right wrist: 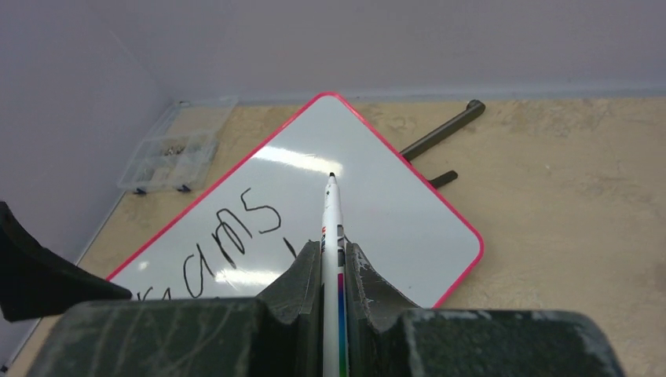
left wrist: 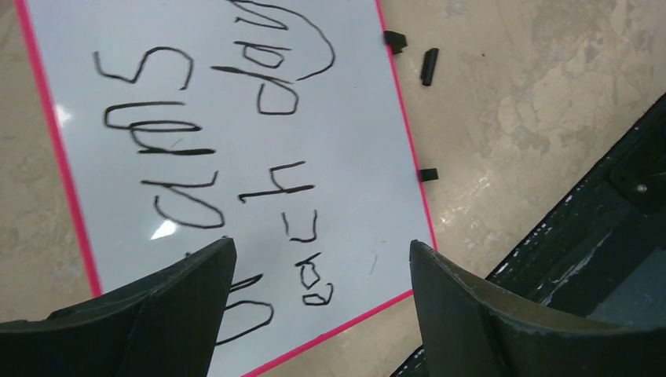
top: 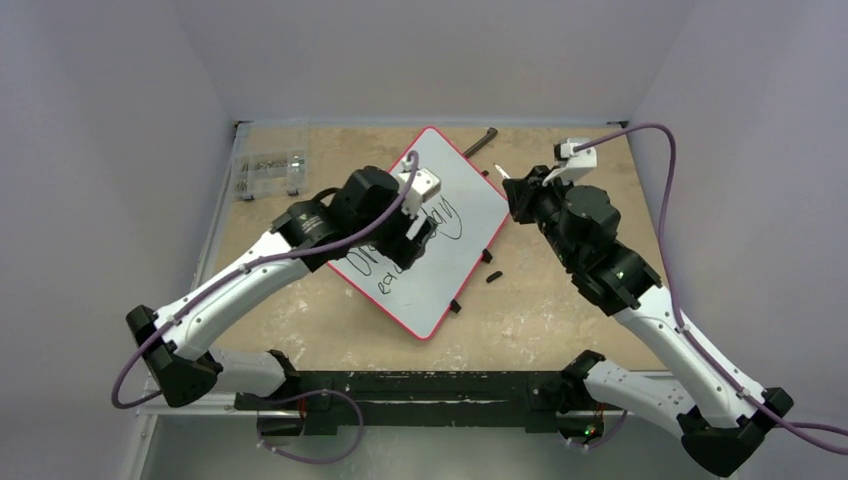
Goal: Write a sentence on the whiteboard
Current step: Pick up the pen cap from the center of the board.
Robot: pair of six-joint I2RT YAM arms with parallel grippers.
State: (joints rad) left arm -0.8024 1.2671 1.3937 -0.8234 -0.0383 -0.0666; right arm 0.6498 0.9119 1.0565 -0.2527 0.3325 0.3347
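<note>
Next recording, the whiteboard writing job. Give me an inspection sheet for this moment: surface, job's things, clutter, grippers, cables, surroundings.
Surface: mottled tan tabletop, no spills seen.
Job's things: large white rectangular whiteboard with thin red rim lies flat and askew. The black handwritten sentence shows "ams each day", its start hidden by the left arm. The white marker pen is uncapped, tip over blank board; contact cannot be told.
Clutter: clear plastic compartment box at the far left; black L-shaped rod beyond the board; small loose black piece beside the board.
Grippers: left gripper open, empty, above the writing; right gripper shut on the marker.
Cables: purple cables, one looping along each arm.
Surroundings: plain pale walls; nothing else seen.
</note>
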